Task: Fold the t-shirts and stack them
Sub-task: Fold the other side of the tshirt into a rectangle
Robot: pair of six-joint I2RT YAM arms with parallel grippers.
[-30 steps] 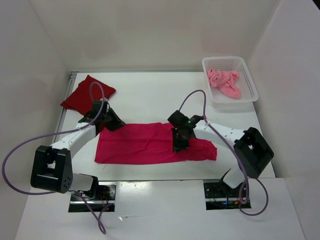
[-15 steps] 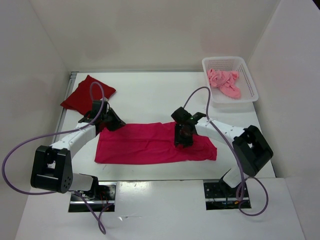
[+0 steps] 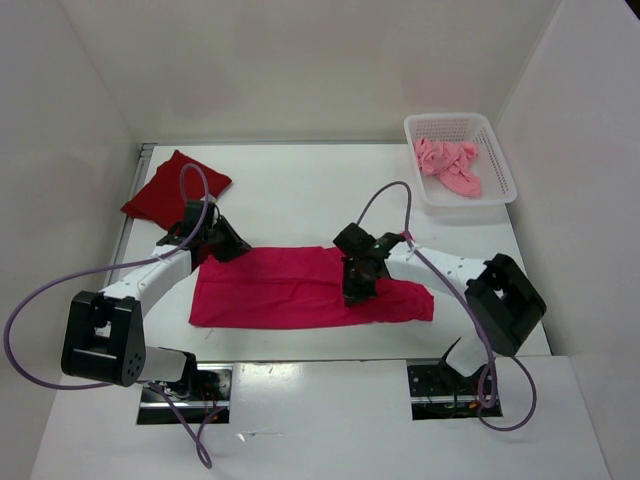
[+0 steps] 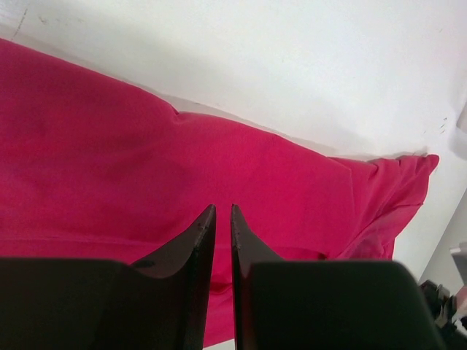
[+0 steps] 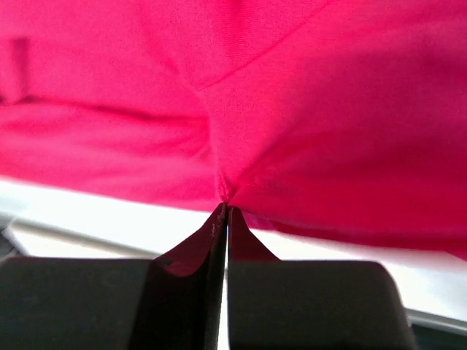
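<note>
The bright magenta-pink t-shirt point(image 3: 280, 290) lies folded into a long band across the table's middle. My right gripper point(image 3: 353, 290) is shut on a pinch of it near its right part; in the right wrist view the cloth point(image 5: 328, 109) puckers at the closed tips point(image 5: 222, 205) and hangs above the white table. My left gripper point(image 3: 230, 248) sits at the shirt's back left corner, its jaws nearly together with no cloth seen between them point(image 4: 222, 208), the shirt point(image 4: 109, 146) spread beyond. The dark red t-shirt point(image 3: 175, 187) lies folded at the back left. The salmon pink t-shirt point(image 3: 448, 165) is bunched in the basket.
The white mesh basket point(image 3: 450, 125) stands at the back right corner. White walls close in the table point(image 3: 300, 190) on three sides. Purple cables loop from both arms over the table's sides.
My right gripper has shifted slightly back and then left again with the magenta cloth pinched, raising a fold at the shirt's right part. The left arm has not moved.
</note>
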